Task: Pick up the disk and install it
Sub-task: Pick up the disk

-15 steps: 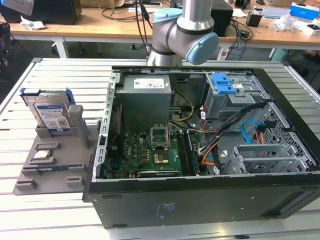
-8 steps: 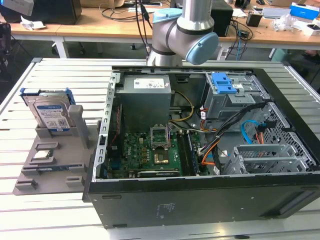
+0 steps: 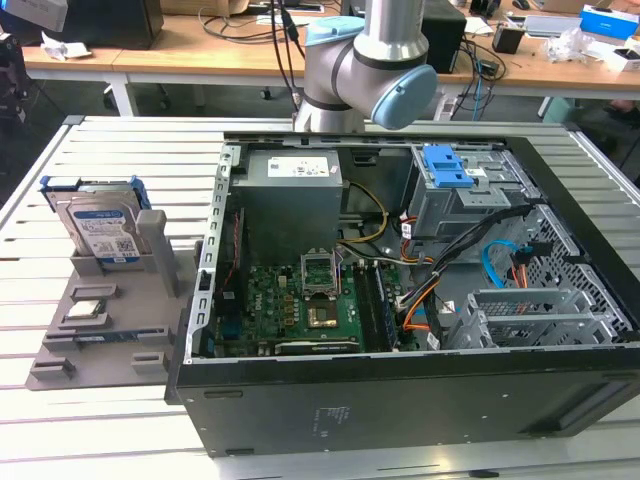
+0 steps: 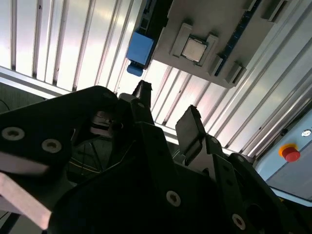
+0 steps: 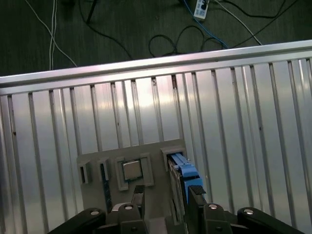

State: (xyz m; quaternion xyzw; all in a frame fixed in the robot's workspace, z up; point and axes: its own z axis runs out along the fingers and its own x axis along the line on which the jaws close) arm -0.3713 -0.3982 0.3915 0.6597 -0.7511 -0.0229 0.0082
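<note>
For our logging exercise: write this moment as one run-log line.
hand: open, empty, above grey holder | disk: upright in holder, not grasped | install: not done

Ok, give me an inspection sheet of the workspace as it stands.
Surface: slatted metal table, carrying a grey tray and an open computer case.
Job's things: disk upright in a tray slot, not picked up.
Clutter: processor chip lying on the tray.
Grippers: gripper open, empty, above the tray.
Cables: orange and blue wires inside the case.
Surroundings: cluttered desks behind the table.
</note>
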